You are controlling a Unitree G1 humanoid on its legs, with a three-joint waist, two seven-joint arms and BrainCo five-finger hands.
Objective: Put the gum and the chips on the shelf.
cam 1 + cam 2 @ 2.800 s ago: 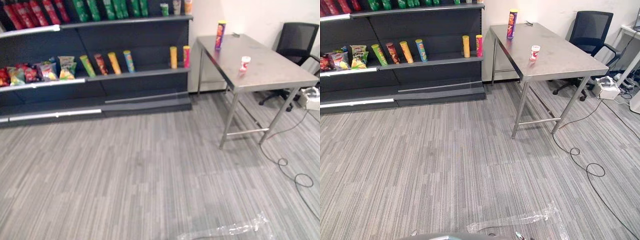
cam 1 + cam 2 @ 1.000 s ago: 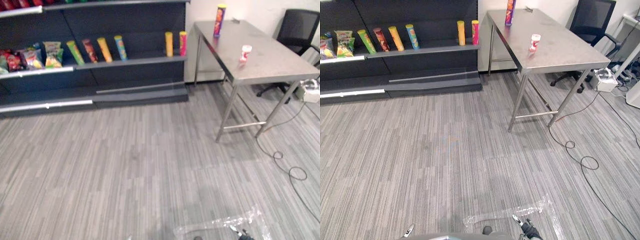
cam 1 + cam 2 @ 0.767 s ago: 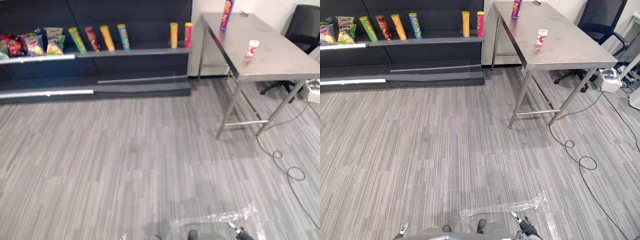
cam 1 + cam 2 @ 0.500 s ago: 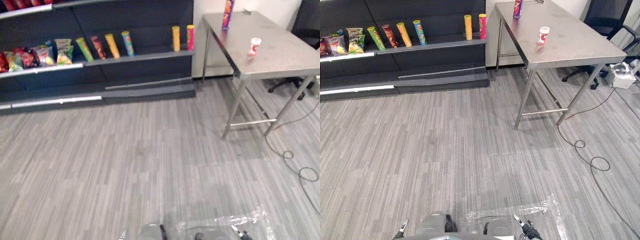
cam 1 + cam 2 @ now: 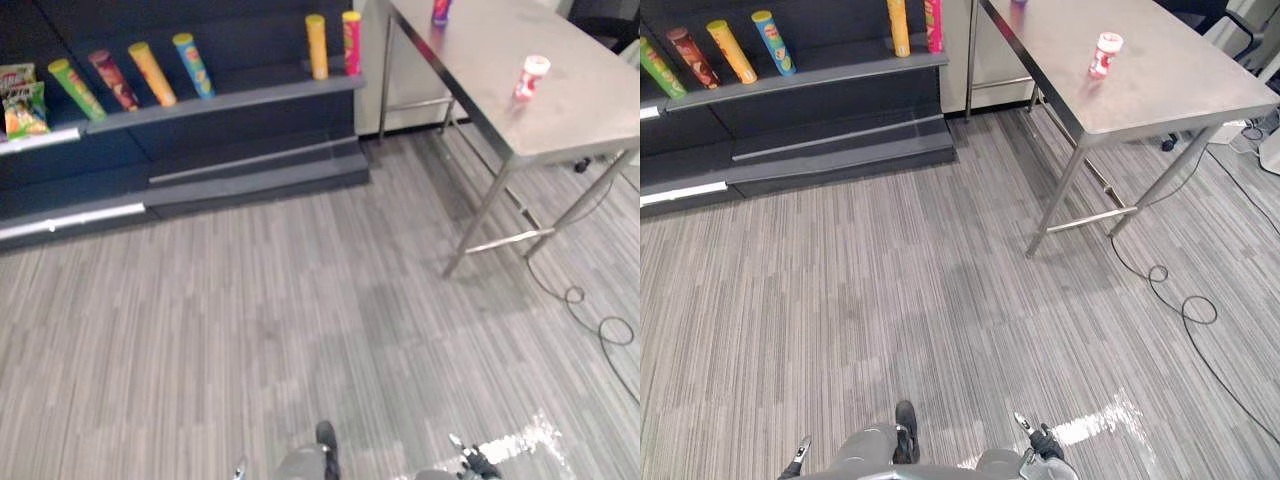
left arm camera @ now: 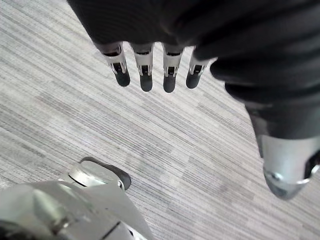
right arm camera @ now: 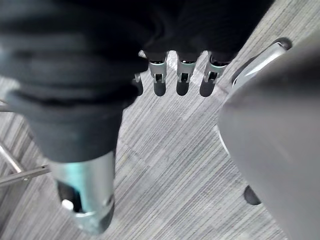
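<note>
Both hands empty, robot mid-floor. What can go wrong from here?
1. The gum stands small and upright on the table; a clumsy grasp by the open left hand or right hand may tip it.
2. The chips stand at the table's far end, likely a long reach.
3. Cans stand on the shelf; placing beside them may topple one.

Open floor [image 5: 250, 300] ahead — table [image 5: 590, 110] on the right, shelf [image 5: 250, 97] on the left.
</note>
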